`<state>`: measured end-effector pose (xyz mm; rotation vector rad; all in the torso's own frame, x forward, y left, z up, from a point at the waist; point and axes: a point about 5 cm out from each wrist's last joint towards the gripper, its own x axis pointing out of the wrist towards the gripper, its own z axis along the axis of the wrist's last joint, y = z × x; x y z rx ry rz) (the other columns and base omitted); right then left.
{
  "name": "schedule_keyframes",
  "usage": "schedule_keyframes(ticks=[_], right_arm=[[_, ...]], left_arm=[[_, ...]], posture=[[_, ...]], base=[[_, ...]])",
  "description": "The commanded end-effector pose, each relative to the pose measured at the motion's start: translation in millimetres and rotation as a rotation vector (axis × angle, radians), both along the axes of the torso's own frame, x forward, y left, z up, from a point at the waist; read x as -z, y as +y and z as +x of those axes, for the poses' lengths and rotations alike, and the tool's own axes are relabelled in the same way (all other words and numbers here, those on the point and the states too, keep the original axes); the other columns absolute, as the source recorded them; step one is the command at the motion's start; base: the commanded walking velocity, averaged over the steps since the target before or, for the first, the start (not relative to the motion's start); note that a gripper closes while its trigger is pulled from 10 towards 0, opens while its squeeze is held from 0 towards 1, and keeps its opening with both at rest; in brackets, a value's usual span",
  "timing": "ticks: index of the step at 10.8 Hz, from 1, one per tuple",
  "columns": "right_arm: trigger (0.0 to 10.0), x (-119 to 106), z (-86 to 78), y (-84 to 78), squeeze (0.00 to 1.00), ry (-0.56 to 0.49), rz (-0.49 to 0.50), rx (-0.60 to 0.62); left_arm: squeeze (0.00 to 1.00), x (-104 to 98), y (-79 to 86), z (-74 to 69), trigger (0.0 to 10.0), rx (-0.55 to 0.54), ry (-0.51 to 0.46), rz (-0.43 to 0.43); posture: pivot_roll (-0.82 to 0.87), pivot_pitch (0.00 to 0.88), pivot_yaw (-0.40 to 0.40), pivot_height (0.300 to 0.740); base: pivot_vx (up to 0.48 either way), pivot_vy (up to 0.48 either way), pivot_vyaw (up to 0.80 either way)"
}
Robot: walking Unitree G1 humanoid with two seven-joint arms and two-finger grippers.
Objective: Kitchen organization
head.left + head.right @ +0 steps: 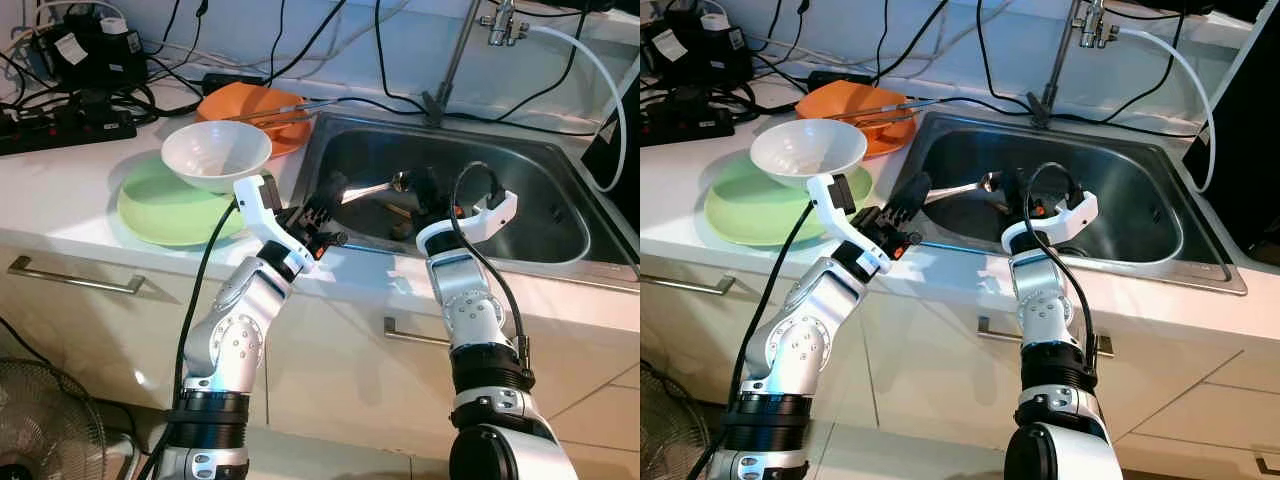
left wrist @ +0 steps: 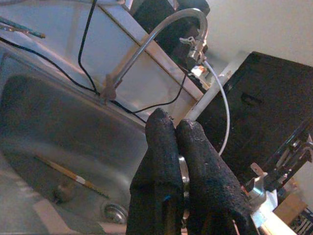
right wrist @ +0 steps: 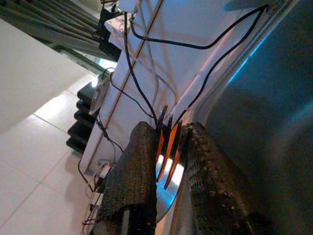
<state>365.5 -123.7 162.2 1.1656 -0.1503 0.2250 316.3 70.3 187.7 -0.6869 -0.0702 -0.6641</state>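
Observation:
My left gripper hovers over the left rim of the steel sink, shut on the handle of a metal spoon that points right across the basin. In the left wrist view its fingers are pressed together. My right gripper is over the sink beside the spoon's bowl, shut on a fork whose tines stick out between the fingers. A chopstick lies on the sink floor near the drain.
A white bowl sits on a green plate left of the sink, with an orange plate carrying chopsticks behind them. A faucet, cables and a power strip line the back. A fan stands low on the left.

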Motion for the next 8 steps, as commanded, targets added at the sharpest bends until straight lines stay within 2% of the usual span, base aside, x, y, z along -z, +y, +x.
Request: schedule_keyframes(ticks=[1,6,8], right_arm=[[0.0,-16.9,2.0,21.2,0.00,-0.066,0.041,-0.051],[0.0,-20.1,2.6,20.3,0.00,-0.072,0.055,-0.048],[0.0,-25.0,5.5,11.5,0.00,-0.069,0.091,-0.003]], left_arm=[[1.00,12.0,-11.5,-0.1,10.0,0.055,0.067,0.063],[1.00,15.3,-12.8,-1.4,10.0,0.072,0.076,0.083],[0.96,15.3,-11.5,-0.8,10.0,0.055,0.063,0.114]], posture=[[0.23,0.014,-0.060,0.740],[0.23,0.014,-0.062,0.740],[0.24,0.014,-0.062,0.740]], base=[[0.000,0.000,0.00],[0.000,0.000,0.00],[0.000,0.000,0.00]])
